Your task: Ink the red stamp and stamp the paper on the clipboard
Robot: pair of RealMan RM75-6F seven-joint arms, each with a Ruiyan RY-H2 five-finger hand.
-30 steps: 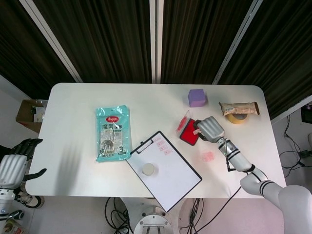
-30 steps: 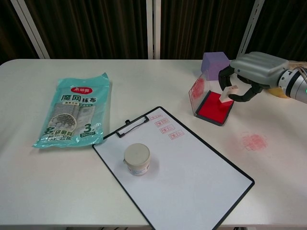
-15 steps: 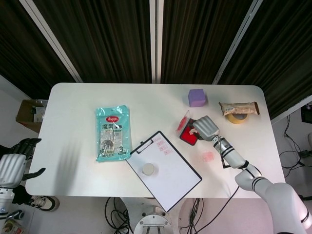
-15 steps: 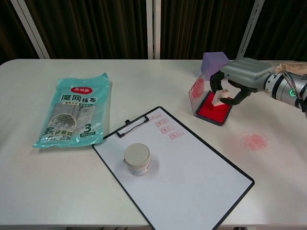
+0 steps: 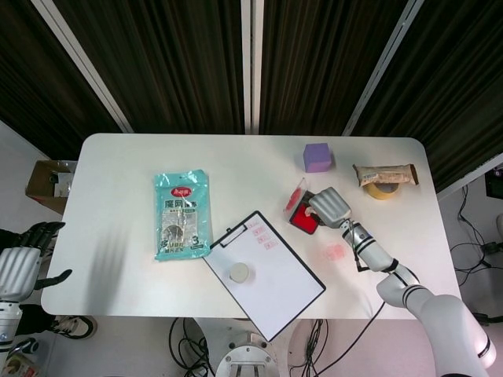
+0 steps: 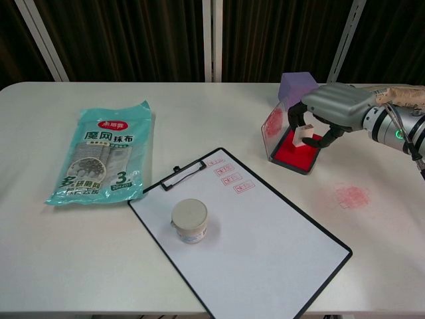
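well, line by line:
stamp [image 6: 305,135]: a pale block pinched in the right hand's curled fingers, its lower end on or just over the red ink pad; contact cannot be told.
ink pad [image 6: 292,151]: open red tray at 3 o'clock from the table's middle, clear lid [image 6: 273,125] tilted up on its left edge.
right hand [image 6: 323,109]: arched over the pad, holding the stamp from above; seen also in the head view [image 5: 329,206].
clipboard [image 6: 305,222]: black-edged, lying at an angle at 6 o'clock, white paper [image 6: 265,229] on it with small red marks [image 6: 230,177] near the clip.
small tub [image 6: 190,220]: standing on the paper's left part.
red smear [image 6: 351,196]: on the table, at 4 o'clock from the pad.
purple cube [image 6: 295,86]: just behind the pad, at 12 o'clock from it.
teal packet [image 6: 100,161]: flat at 9 o'clock, right beside the clipboard's left corner.
tape roll and wrapped bar [image 5: 383,177]: near the right edge.
left hand [image 5: 21,264]: off the table's left edge, fingers spread, holding nothing.
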